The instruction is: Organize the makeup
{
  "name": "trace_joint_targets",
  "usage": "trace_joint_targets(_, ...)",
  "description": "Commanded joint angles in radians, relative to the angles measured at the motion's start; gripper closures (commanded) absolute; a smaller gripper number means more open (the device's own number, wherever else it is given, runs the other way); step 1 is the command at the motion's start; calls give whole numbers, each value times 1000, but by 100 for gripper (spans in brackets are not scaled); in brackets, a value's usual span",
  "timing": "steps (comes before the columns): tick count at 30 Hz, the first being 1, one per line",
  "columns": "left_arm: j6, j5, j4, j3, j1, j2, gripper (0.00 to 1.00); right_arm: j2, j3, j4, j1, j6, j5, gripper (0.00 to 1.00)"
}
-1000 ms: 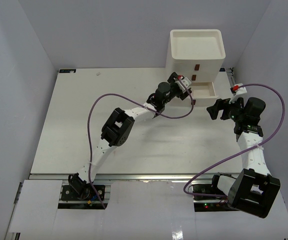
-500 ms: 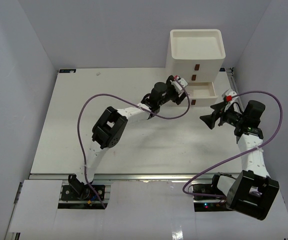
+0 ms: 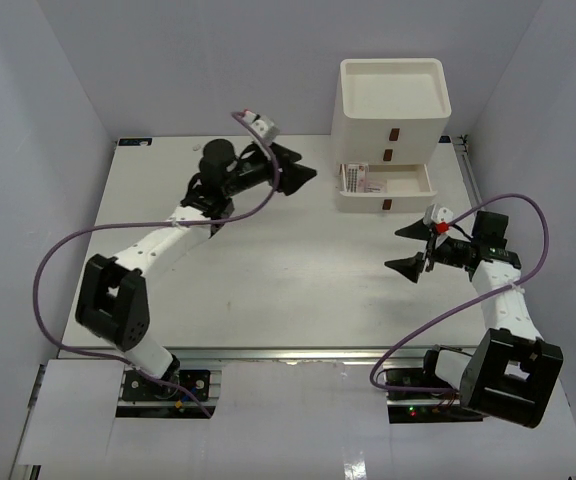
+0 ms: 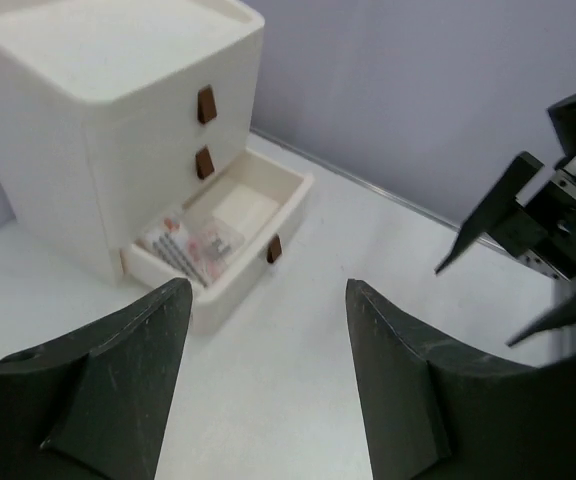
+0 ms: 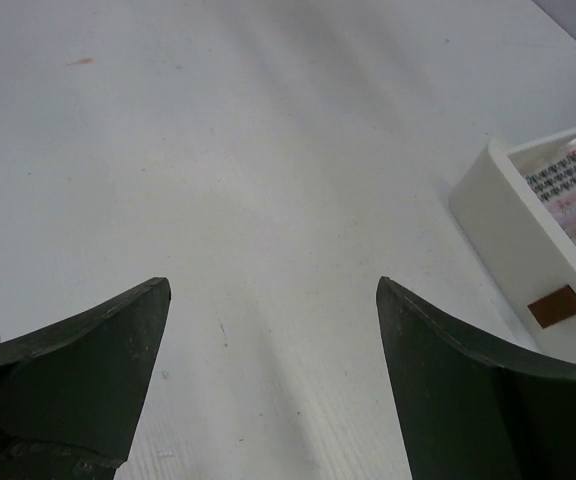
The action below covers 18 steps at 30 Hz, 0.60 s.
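Pale lilac walls close in a white table (image 3: 168, 250), and most of its surface shows bare from above.

Start at the left. Your left gripper (image 3: 303, 180) hangs above the far middle of the table, pointing toward the drawer unit (image 3: 393, 125). Its fingers (image 4: 118, 380) stand apart with nothing between them.

Just right of it, the unit sits against the back wall with its bottom drawer (image 3: 408, 192) pulled out. The flat white packets (image 4: 190, 245) with reddish marks lie inside, bunched at the drawer's left end, and the rest of the drawer floor looks bare. No sponge or bottle shows in any view, so you cannot tell where those are.

The packets will likely handle as light, thin and floppy things with a slick skin. They probably give no body to squeeze and slide under a pad. If you must shift them, take one by a raised edge or corner, pinching across the thin side. Press gently, because they should crease easily.

At the far right, your right gripper (image 3: 392, 249) hovers over the table in front of the drawer and well apart from it, its jaws spread wide and empty.
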Motion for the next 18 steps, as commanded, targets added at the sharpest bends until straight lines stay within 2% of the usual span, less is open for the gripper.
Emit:
trace_joint_targets(1,-217,345,-163,-176,115,-157,3,102,204,-325,133,-413,131,8)
trace_joint_targets(3,-153,354,-270,-231,137,-237,2,157,268,-388,198,-473,267,3)
trace_joint_targets(5,-73,332,-321,-291,143,-329,2,183,302,-389,256,-501,357,3)
trace_joint_targets(6,-39,296,-366,-334,146,-392,2,215,333,-376,313,-519,463,6)
trace_joint_targets(10,44,172,-420,-443,147,-558,2,337,418,-346,410,-534,701,16)
trace_joint_targets(14,67,64,-416,-559,147,-666,2,430,464,-280,436,-529,837,24)
trace_joint_targets(16,68,24,-421,-582,145,-702,2,472,496,-256,440,-513,901,35)
trace_joint_targets(18,68,7,-423,-579,147,-705,2,526,526,-240,440,-496,956,56)
